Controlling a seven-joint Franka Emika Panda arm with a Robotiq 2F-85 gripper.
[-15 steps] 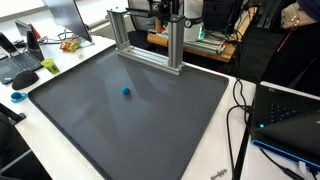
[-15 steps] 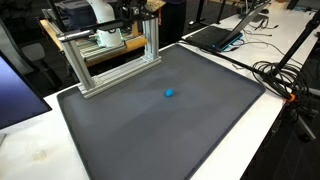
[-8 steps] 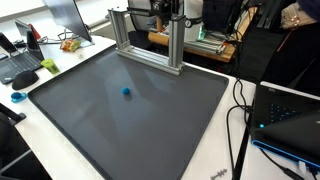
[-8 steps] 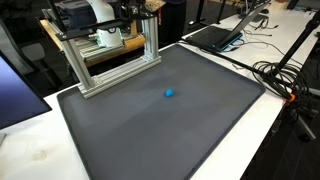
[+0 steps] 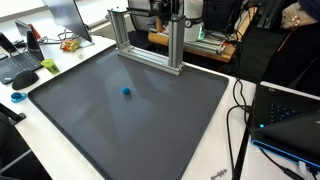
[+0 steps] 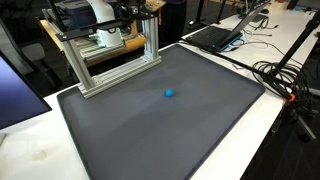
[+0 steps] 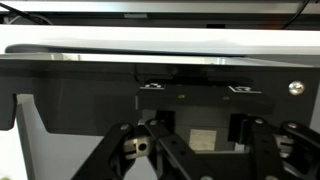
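A pale bar [image 7: 160, 48] runs straight across, close to the top. Under it is a wide dark panel [image 7: 80, 85]. The dark panel has two small slots [image 7: 152, 87] side by side, one near its middle and one further right. A shiny screw [image 7: 294, 88] sits by its right edge. Low down, the black bars of the gripper [image 7: 195, 160] come in on each side. A round pin [image 7: 140, 146] shows on the left bars. The jaws stand a little over half open.
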